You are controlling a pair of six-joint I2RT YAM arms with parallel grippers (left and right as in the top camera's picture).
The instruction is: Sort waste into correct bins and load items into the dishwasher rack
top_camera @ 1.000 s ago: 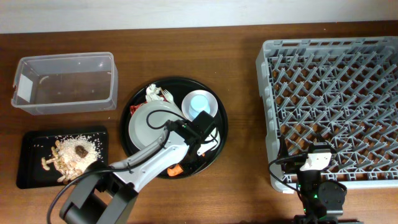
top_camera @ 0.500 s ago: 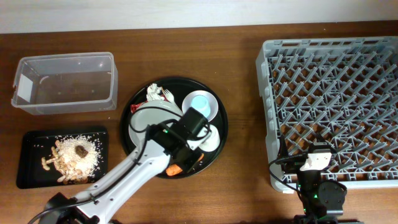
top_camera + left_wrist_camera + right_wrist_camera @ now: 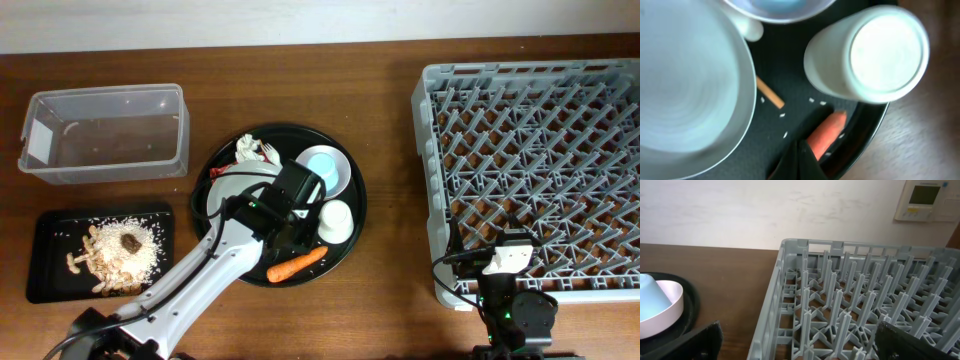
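Note:
My left gripper (image 3: 287, 250) (image 3: 805, 161) is shut with nothing between its fingers, low over the round black tray (image 3: 228, 256). An orange carrot (image 3: 297, 264) (image 3: 826, 135) lies on that tray just in front of the fingertips. The pale grey plate (image 3: 232, 200) (image 3: 685, 85) is to the left, partly under my arm. An upturned white cup (image 3: 335, 220) (image 3: 870, 52) stands right of it. The light blue cup (image 3: 320, 165) sits in the white bowl (image 3: 339, 176). My right gripper (image 3: 802, 347) is open at the near corner of the grey dishwasher rack (image 3: 535, 170) (image 3: 855, 305).
The clear tub (image 3: 105, 132) stands at the back left. In front of it, the black rectangular tray (image 3: 50, 265) holds rice, beige strips and a brown lump. A white tissue with a red wrapper (image 3: 251, 150) lies at the round tray's back. A beige strip (image 3: 770, 93) lies beside the plate.
The left jaws opened over the carrot and then closed empty. The arm has drawn back, and the whole carrot now shows on the round tray. The right arm has not moved.

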